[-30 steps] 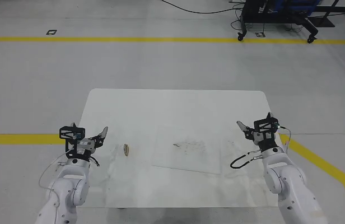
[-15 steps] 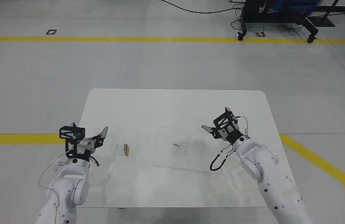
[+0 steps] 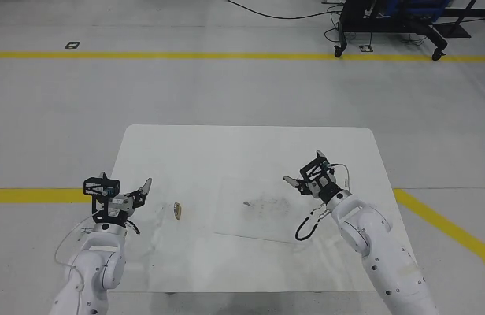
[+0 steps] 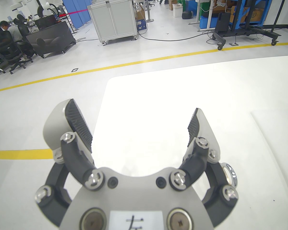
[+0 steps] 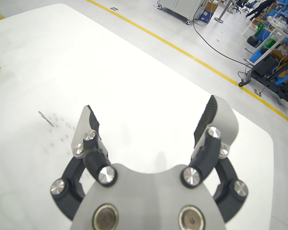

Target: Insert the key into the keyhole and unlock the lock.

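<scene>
Both sets of jaws are released, nothing held. Right gripper (image 3: 304,168) hangs right of centre in the top view, near the key (image 3: 248,205), which lies flat mid-frame. Padlock (image 3: 178,210) sits left of centre, near left gripper (image 3: 123,186). We expect trouble lifting a thin flat key off the smooth white desk (image 3: 227,150): jaws could skid it or grab it skewed. Around it, grey workshop floor (image 3: 227,90) with yellow lines (image 3: 227,55).

White table (image 3: 227,150) with rounded corners sitting at centre of top view. Thin pale sheet (image 3: 258,227) lying flat over its centre-right part. Small lock (image 3: 177,209) lying left of sheet, well apart. Small key (image 3: 248,205) lying on sheet, faint dark smudges (image 3: 275,206) showing just right of it.
</scene>
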Robot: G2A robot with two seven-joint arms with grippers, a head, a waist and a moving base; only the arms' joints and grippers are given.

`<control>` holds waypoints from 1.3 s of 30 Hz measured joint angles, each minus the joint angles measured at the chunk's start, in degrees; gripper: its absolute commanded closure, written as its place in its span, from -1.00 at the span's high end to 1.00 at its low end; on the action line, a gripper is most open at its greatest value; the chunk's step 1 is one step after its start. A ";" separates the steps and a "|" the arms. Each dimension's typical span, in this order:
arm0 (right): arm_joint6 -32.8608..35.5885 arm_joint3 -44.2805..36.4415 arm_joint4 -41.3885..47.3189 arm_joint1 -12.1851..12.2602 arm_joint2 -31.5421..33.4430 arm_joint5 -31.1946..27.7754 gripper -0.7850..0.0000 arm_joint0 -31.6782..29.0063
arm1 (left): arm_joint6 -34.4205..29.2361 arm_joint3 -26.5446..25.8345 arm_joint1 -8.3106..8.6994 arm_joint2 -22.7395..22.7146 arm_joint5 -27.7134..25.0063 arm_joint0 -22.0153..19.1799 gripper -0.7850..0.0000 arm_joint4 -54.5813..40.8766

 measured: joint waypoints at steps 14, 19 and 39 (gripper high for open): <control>-3.63 8.46 -4.28 -0.25 -11.00 -26.01 0.29 10.35 | 0.00 0.00 0.00 0.00 0.00 0.00 1.00 0.00; -2.91 8.32 -8.54 -0.27 -14.88 -31.57 -0.06 12.14 | 0.00 0.00 0.00 0.00 0.00 0.00 1.00 0.00; 4.74 19.15 -3.00 -2.52 -22.45 -31.45 -0.15 20.77 | 0.00 0.00 0.00 0.00 0.00 0.00 1.00 0.00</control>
